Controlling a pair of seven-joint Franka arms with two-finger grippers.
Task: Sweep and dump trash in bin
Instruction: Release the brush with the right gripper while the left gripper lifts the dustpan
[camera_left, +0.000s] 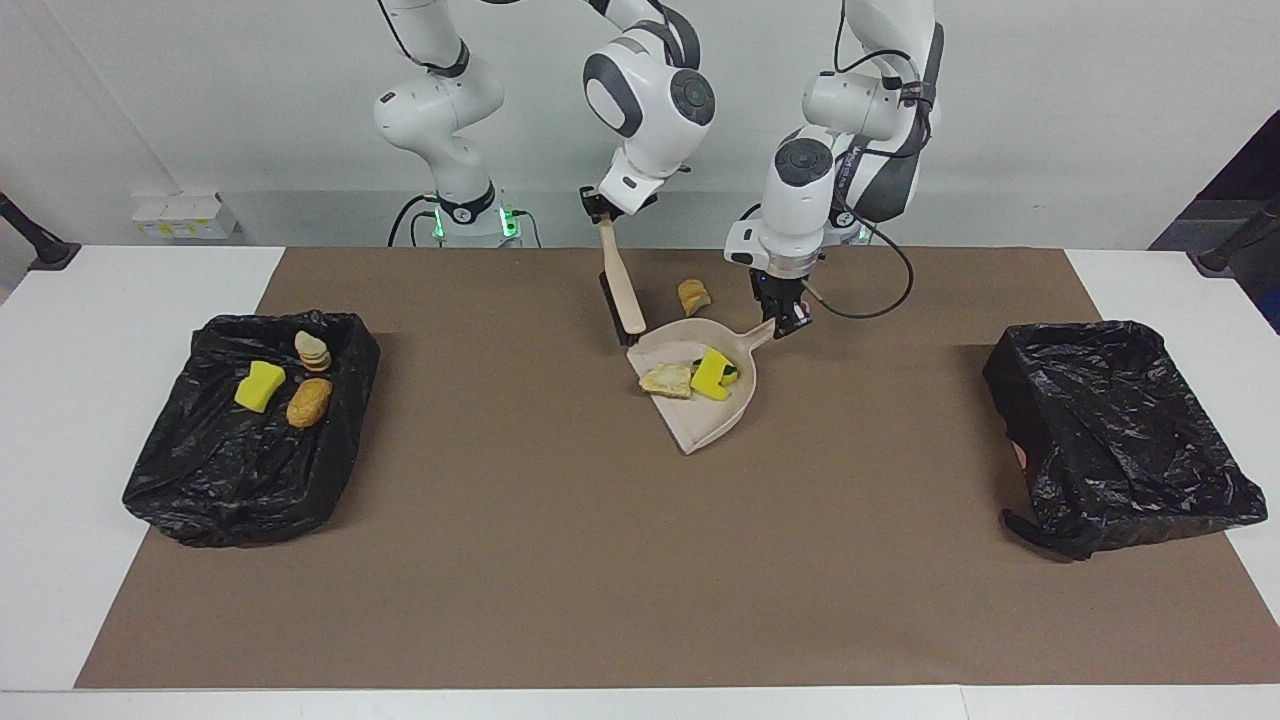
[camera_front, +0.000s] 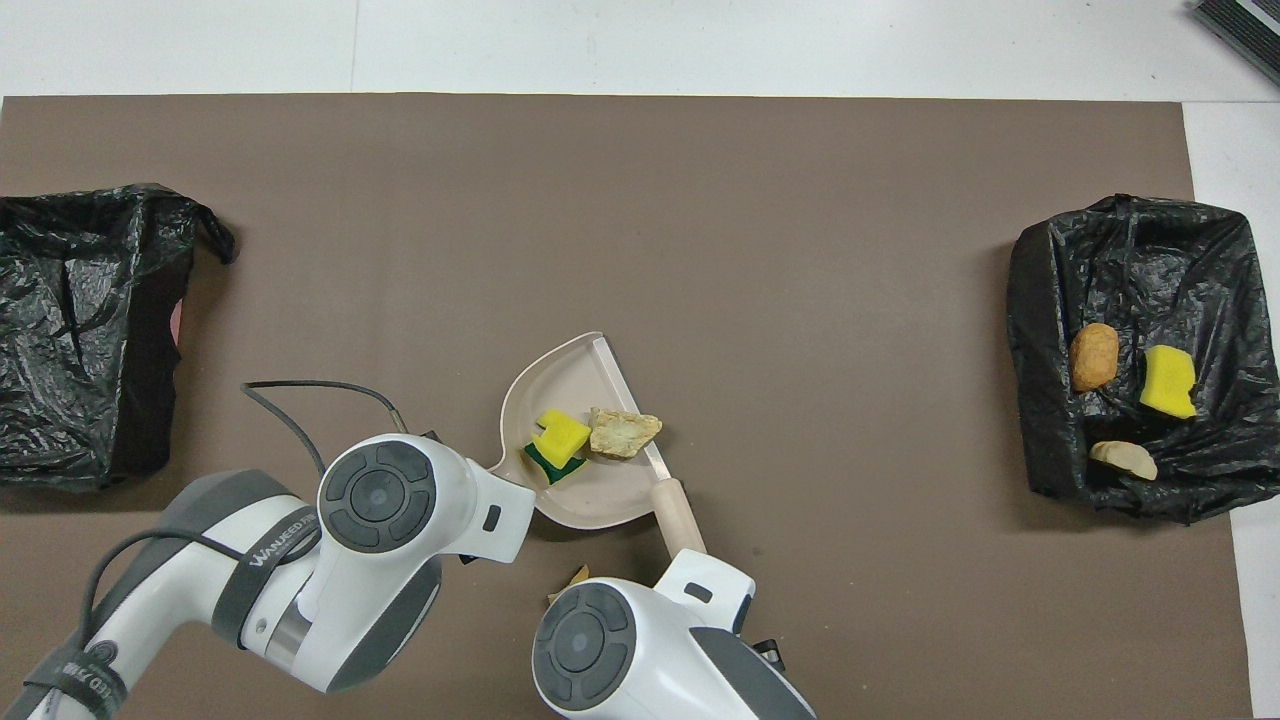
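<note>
The right claw (camera_left: 603, 212) is gripping the top of the beige brush (camera_left: 622, 293) handle, holding it upright with its bristles beside the dustpan's open lip. The left claw (camera_left: 789, 320) is clamping the handle of the beige dustpan (camera_left: 712, 415), which is lying on the brown mat in the middle of the bench (camera_left: 60, 320).

As far as progress is showing, the job is looking partly done. Three pieces of trash are already lying in the black-lined bin (camera_left: 250, 440) at the right arm's end: a yellow wedge (camera_left: 259, 386), a tan-orange lump (camera_left: 309, 401) and a paler bread-like slice (camera_left: 312, 350). Two more are sitting in the pan: a yellow sponge piece with a green backing (camera_left: 713, 373) and a pale crusty chunk (camera_left: 666, 380) touching it at the lip. One tan lump (camera_left: 693, 296) is still waiting loose on the mat, nearer to the robots than the pan, between brush and left claw. The other bin (camera_left: 1120, 430), at the left arm's end, is showing no trash. So one sweep and a dump are probably remaining.

The pieces are looking light, small and irregular, likely to roll.
</note>
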